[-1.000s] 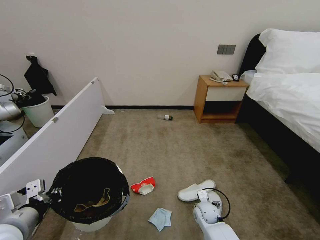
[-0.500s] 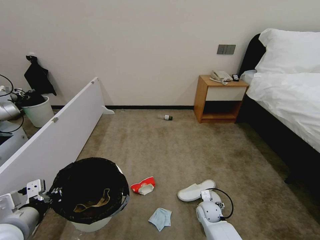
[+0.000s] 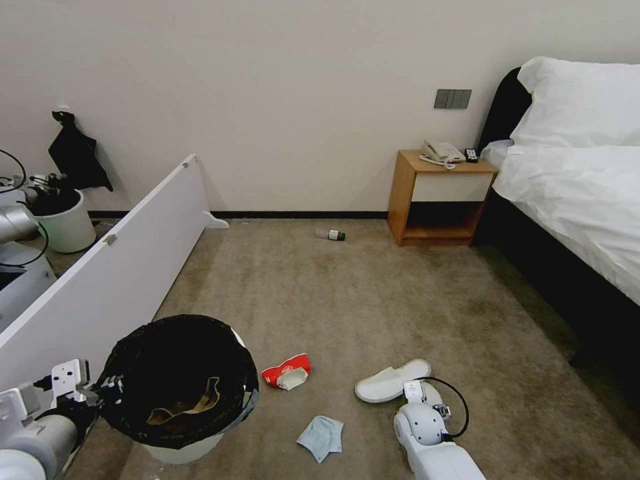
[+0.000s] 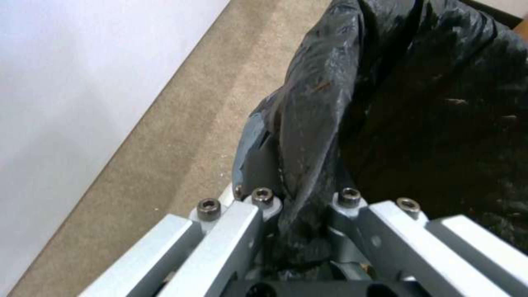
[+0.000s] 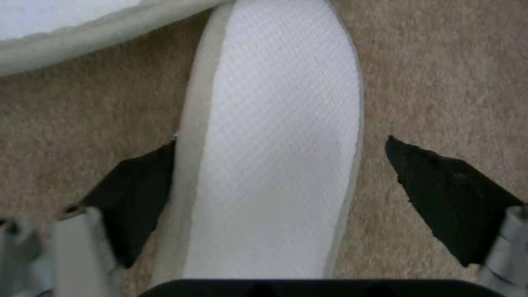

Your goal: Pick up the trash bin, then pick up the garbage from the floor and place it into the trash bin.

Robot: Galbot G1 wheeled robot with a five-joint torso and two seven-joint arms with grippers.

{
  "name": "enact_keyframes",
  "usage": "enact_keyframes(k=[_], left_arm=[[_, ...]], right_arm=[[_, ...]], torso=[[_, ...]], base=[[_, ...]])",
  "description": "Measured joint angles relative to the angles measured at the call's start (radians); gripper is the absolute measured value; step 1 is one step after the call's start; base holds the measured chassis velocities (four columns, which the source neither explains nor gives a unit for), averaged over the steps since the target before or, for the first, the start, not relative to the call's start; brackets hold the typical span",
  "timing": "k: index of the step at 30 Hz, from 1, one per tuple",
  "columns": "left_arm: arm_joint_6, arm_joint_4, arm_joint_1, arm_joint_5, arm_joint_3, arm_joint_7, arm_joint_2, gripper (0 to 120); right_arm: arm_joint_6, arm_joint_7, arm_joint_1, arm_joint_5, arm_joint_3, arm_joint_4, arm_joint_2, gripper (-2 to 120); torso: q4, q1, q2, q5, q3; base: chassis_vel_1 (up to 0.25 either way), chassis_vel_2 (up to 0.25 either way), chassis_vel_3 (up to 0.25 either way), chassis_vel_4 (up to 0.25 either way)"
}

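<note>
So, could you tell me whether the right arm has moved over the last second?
Yes. In the head view the right gripper has shifted to the right, away from the slipper that lies unmoved on the carpet; it is open, straddling a second slipper.

My right arm hides the second slipper (image 5: 275,144) in the head view. The bottle (image 3: 331,235) is too small to read, and my left claw's (image 4: 300,206) fingertips seem buried in bag folds.

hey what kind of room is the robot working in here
Most likely a hotel-style bedroom. A bed with white linen stands on the robot's right, a wooden nightstand beside it carries a corded phone, and a white disposable slipper lies on the beige carpet.
</note>
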Motion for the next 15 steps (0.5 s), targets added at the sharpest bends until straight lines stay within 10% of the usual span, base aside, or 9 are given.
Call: enact_keyframes(k=[15], left_arm=[[0.0,0.0,-0.001,-0.005,-0.003,0.001,0.002,4]], right_arm=[[0.0,0.003,-0.004,-0.001,0.006,0.007,-0.007,34]], torso=[[-0.0001,0.0,0.0,0.0,0.0]], base=[[0.0,0.0,0.0,0.0]])
